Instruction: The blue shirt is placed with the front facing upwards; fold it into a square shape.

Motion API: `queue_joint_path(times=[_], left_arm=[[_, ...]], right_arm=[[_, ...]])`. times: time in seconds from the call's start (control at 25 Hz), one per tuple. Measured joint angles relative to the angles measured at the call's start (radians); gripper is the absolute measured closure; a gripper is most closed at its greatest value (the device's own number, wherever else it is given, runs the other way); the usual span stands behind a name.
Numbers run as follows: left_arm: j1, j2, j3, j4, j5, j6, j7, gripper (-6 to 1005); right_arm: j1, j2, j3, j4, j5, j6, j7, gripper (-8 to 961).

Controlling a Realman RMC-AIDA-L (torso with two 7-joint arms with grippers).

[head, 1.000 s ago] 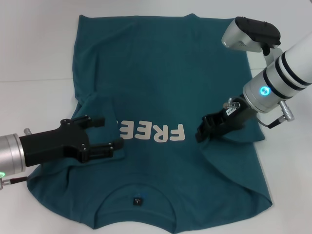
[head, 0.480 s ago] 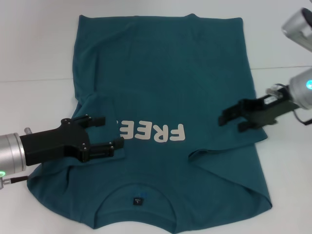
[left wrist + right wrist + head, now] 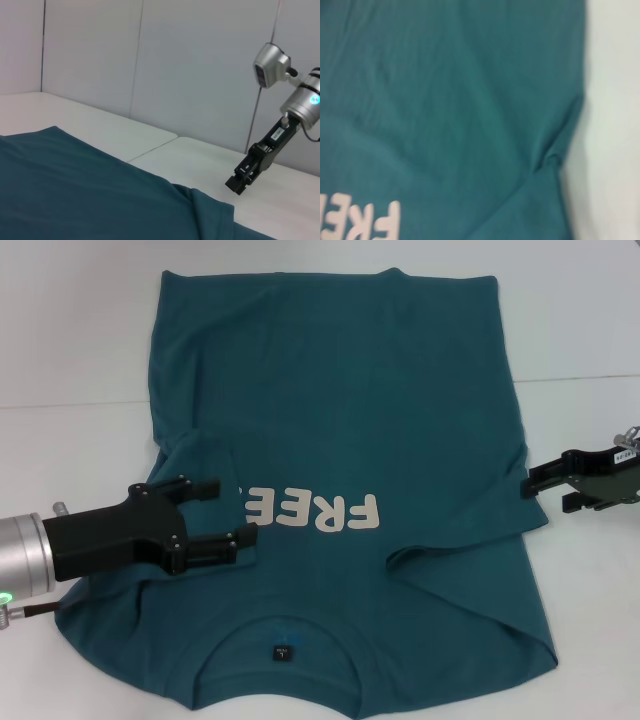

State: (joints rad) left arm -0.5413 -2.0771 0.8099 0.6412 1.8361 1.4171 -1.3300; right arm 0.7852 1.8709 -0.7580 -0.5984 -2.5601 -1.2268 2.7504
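Shirt (image 3: 340,440) lies flat on table (image 3: 70,340), collar nearest robot, long axis running away from it; left gripper (image 3: 215,512), fingers spread, hovers over its left sleeve fold, right gripper (image 3: 545,485), spread & empty, just off right edge.

The right gripper (image 3: 537,488) has pulled back off the blue shirt (image 3: 340,390).
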Motion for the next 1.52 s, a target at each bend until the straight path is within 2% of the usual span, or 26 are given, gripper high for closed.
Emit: queue_joint_path(times=[0.36,0.64,1.2,1.44,1.52], left_arm=[[-0.002,0.000,0.000,0.000,0.000,0.002,0.000,113],[-0.001,0.000,0.000,0.000,0.000,0.003,0.000,113],[0.001,0.000,0.000,0.000,0.000,0.010,0.000,114],[-0.005,0.002,0.000,0.000,0.000,0.010,0.000,114],[-0.006,0.002,0.000,0.000,0.000,0.010,0.000,114]], right_arm=[[-0.005,0.010,0.000,0.033,-0.033,0.083,-0.002,235],[0.014,0.030,-0.001,0.073,-0.033,0.131,-0.008,234],[0.029,0.045,-0.009,0.117,-0.042,0.163,-0.010,234],[0.029,0.054,-0.010,0.110,-0.033,0.170,-0.029,433],[0.029,0.056,-0.007,0.103,-0.029,0.166,-0.036,528]])
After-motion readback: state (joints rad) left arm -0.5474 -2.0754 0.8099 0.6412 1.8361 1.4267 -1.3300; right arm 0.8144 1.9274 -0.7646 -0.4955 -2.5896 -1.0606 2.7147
